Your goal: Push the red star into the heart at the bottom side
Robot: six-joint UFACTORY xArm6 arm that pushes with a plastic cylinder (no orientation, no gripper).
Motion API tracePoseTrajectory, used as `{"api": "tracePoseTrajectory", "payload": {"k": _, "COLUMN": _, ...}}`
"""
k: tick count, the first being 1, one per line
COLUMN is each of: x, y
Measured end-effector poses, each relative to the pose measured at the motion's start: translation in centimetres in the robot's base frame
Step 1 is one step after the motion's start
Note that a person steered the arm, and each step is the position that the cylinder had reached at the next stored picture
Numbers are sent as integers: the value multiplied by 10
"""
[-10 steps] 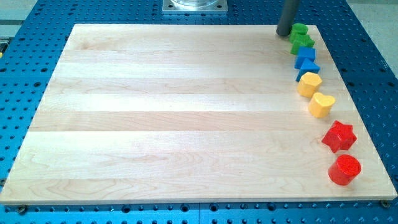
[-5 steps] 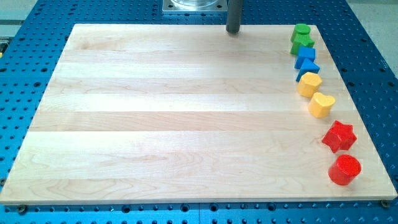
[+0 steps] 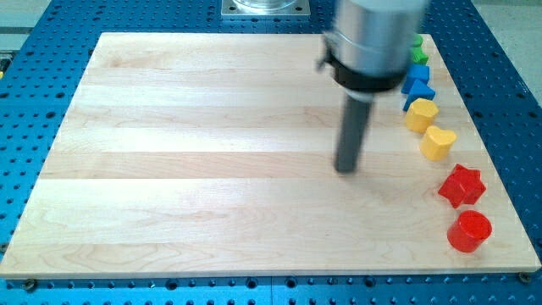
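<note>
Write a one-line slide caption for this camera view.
My tip moves mid-board, left of the yellow heart and red star, touching neither.

A straight, dark grey rod with a matt, slightly blurred surface runs down to my tip (image 3: 346, 169), which ends flat and blunt with the same width as the shaft above it. Higher up, the rod enters a much wider cylindrical body of pale, silvery-grey metal, ringed at its lower edge by a black collar. On the collar's left side in the view a small lug or clamp piece sticks out.
</note>
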State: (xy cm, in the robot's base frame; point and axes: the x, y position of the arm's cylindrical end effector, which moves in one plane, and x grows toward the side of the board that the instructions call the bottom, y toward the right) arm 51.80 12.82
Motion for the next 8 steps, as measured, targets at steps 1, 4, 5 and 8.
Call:
{"api": "tracePoseTrajectory", "payload": {"k": 1, "x": 88, "y": 69}}
{"api": "tracePoseTrajectory", "payload": {"k": 4, "x": 100, "y": 106}}
{"api": "tracePoseTrajectory", "payload": {"k": 5, "x": 97, "y": 187}}
{"api": "tracePoseTrajectory", "payload": {"k": 8, "x": 43, "y": 173}}
